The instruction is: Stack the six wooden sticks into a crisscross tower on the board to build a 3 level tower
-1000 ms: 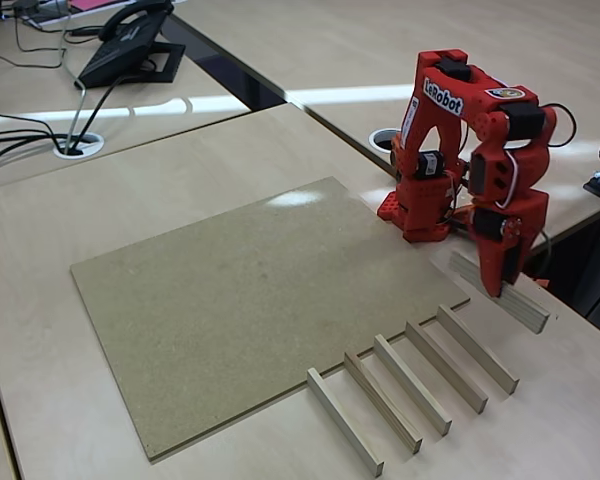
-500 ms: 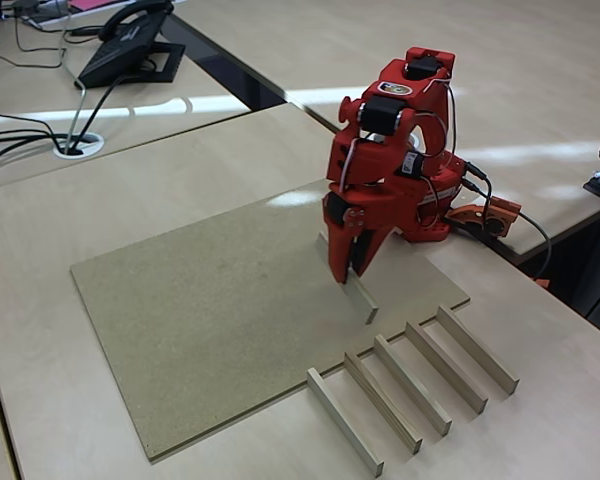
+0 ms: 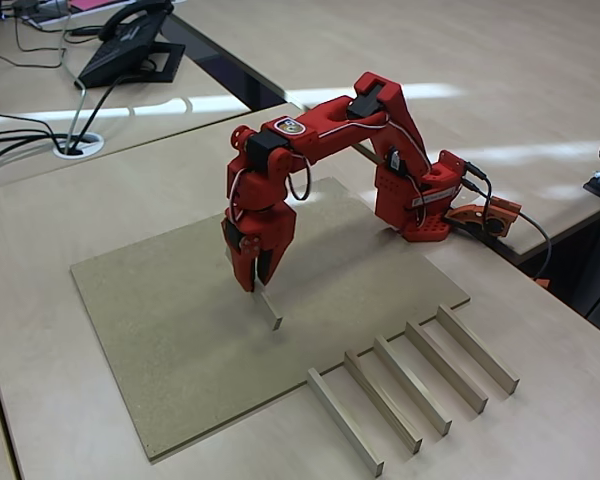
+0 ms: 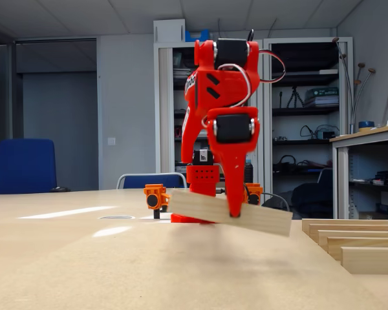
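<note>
My red gripper [image 3: 255,282] hangs over the middle of the board [image 3: 150,320], shut on one wooden stick [image 3: 271,312]. In the low fixed view the gripper [image 4: 235,212] holds the stick [image 4: 271,221] near its middle. The stick tilts slightly and hovers just above the board [image 4: 116,278], with a faint shadow beneath. Several more wooden sticks [image 3: 412,385] lie side by side on the desk past the board's near right edge. In the low fixed view these sticks [image 4: 349,242] show at the right. No tower stands on the board.
The arm's base [image 3: 420,215] sits at the board's far right corner, with an orange part and cable [image 3: 485,215] beside it. A desk phone [image 3: 130,45] and cables lie far back left. A gap between desks [image 3: 230,70] runs behind the board.
The arm has swung left with the stick, from the desk at the right, past the board's right part, to over the board's middle.
</note>
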Robot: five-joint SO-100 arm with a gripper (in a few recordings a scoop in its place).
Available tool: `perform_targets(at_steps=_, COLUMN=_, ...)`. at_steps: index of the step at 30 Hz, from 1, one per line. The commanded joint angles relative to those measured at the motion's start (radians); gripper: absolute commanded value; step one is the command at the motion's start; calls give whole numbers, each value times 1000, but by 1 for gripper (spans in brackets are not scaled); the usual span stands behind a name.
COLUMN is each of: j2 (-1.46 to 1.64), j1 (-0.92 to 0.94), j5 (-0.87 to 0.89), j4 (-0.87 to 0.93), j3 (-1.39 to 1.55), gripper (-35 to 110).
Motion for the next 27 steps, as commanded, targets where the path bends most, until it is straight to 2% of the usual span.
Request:
perform_targets(at_steps=1, j2=-29, j1=18, j5=-5, j4=23, j3=-72, gripper=0)
perform_targets(at_steps=18, j2=-222, j1=100, j5=-67, j4=41, j3=-202, gripper=0)
perform_targets(at_steps=27, j2=-247, j1=94, j5=-55, j4=55, j3=-206, gripper=14)
